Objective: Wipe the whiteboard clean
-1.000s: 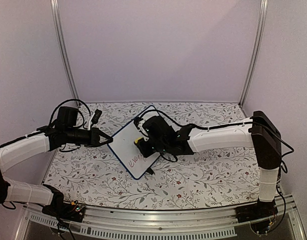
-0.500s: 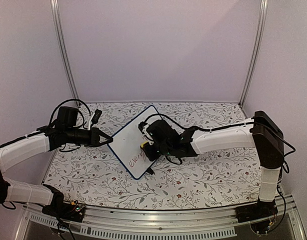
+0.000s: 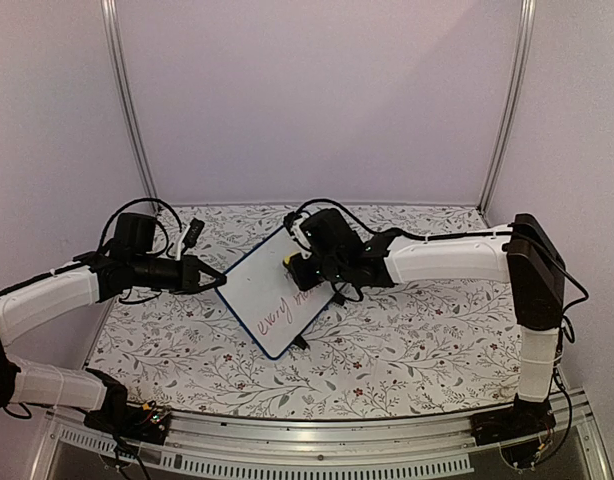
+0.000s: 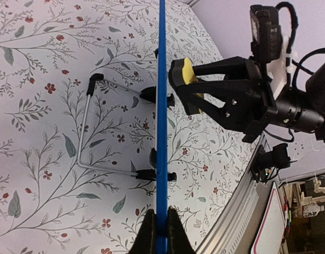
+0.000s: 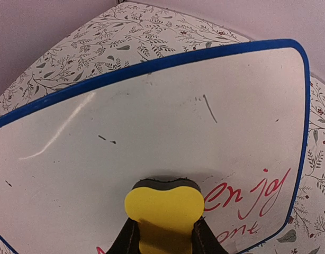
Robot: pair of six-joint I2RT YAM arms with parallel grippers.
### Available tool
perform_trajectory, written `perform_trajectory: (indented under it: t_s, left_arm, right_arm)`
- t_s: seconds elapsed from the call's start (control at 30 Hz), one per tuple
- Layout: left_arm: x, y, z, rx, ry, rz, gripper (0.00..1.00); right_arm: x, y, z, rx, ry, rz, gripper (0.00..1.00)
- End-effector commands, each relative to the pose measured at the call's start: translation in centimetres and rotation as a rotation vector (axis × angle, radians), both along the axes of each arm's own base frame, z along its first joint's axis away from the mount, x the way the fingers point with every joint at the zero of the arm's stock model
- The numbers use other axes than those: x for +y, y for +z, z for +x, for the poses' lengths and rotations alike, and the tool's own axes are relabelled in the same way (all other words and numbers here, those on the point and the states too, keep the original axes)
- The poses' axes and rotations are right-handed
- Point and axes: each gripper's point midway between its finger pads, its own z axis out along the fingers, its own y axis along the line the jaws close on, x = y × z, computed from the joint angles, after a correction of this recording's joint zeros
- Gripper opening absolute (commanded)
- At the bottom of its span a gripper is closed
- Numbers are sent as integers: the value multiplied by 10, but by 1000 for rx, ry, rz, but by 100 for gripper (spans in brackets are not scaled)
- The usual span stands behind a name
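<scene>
1. My left claw point(image 4: 161, 222) is closed on the thin dark-blue frame of the whiteboard point(image 3: 262, 290), pinching its left edge between two dark fingers.
2. The whiteboard is a flat rectangle with rounded corners and a glossy white face. It stands tilted near the middle of the worktop point(image 3: 417, 340), propped from behind on a bent wire stand point(image 4: 86, 132) with small black feet.
3. From my left wrist the board shows edge-on, as one straight blue line.
4. My right claw point(image 5: 162, 228) is clamped on a yellow eraser point(image 5: 162, 206). The eraser is a soft-looking block with a lobed, rounded top and a dark felt layer on its far side.
5. That felt side sits against the white surface, near the board's upper right part in the overhead view.
6. Red handwritten lettering point(image 5: 247, 198) runs across the lower part of the board beside the eraser. Above it the surface carries a few faint dark flecks and a short stroke.
7. The worktop is covered in a matte pale cloth printed with grey leafy sprigs and small red flowers.
</scene>
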Motion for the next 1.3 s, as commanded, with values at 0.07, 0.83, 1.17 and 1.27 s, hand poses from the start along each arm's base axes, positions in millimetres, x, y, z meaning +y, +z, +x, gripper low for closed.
perform_trajectory:
  t_s: [0.07,0.83,1.17,1.27]
  left_arm:
    - [-5,9,-4,-35,-40,-26,0]
    - [-5,8,-3,-30,-40,-26,0]
    - [-4,8,-4,-30,-37,-24,0]
    - [-5,8,-4,-31,-37,-24,0]
  right_arm:
    - [1,-27,-14,64,53,-26,20]
    - [-11,-41,-39,91,73,-49,20]
    - [11,-12,-19,25,69,-23,20]
    - [16,-4,-14,7,68,-14,20]
